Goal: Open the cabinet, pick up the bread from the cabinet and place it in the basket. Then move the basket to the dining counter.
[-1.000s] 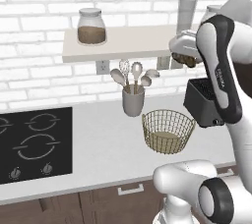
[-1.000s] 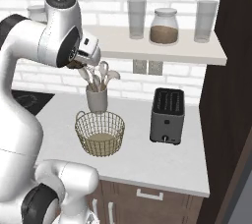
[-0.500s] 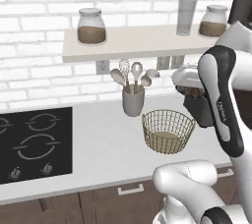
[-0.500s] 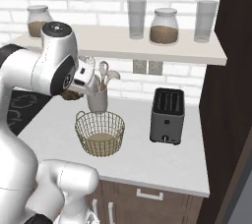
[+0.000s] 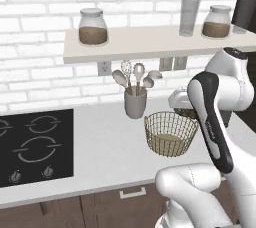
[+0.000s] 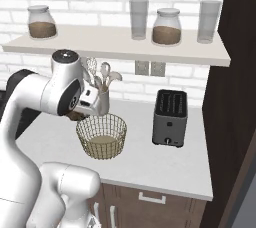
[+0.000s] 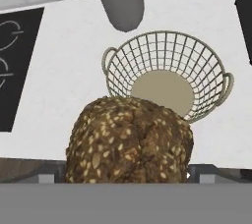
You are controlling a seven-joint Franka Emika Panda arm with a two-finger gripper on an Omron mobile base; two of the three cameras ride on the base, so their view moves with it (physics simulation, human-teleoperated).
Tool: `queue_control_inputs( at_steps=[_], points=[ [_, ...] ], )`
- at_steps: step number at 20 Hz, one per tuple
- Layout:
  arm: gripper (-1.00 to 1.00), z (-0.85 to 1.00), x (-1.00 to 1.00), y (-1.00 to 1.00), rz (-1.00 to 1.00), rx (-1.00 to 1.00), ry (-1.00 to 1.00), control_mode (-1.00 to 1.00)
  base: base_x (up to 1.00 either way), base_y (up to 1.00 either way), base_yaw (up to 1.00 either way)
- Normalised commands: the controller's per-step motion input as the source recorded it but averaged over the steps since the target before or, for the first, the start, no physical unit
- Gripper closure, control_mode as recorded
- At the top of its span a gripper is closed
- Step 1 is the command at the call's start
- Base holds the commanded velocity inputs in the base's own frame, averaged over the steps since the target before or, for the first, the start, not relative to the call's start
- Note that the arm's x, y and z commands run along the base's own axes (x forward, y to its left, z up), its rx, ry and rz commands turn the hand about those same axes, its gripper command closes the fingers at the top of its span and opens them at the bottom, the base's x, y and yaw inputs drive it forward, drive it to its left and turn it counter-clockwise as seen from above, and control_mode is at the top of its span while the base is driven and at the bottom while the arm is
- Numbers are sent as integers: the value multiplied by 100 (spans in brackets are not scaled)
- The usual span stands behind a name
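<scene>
The bread, a lumpy dark brown seeded loaf, sits low in the hand view with my gripper shut on it. It hangs just above the near rim of the basket, toward me from the basket's middle. The basket is round pale-gold wire with a bare tan bottom and stands on the light grey worktop. In the left base view the bread peeks out under my white hand, at the right rim of the basket. From the right base view the basket stands just below my hand.
A grey utensil cup stands right behind the basket. A dark toaster is to the basket's right and a black hob to its left. Above runs a shelf with jars and glasses. A tall dark cabinet closes the right side.
My arm has come down from shelf height with the bread, from beside the toaster to just over the basket's rim. The basket has not moved.
</scene>
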Motion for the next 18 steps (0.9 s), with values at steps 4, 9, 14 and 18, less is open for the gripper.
queue_control_inputs(
  at_steps=[4, 9, 14, 18],
  points=[
    [100, -53, 42, 0, 0, -1, 2, -100, 0, 0, 0],
    [100, -33, 58, -3, 0, -2, 6, -100, 0, 0, 0],
    [100, -48, 48, -6, 0, -1, 2, -100, 0, 0, 0],
    [100, -51, 27, -12, 0, -3, 1, -100, 0, 0, 0]
  ],
)
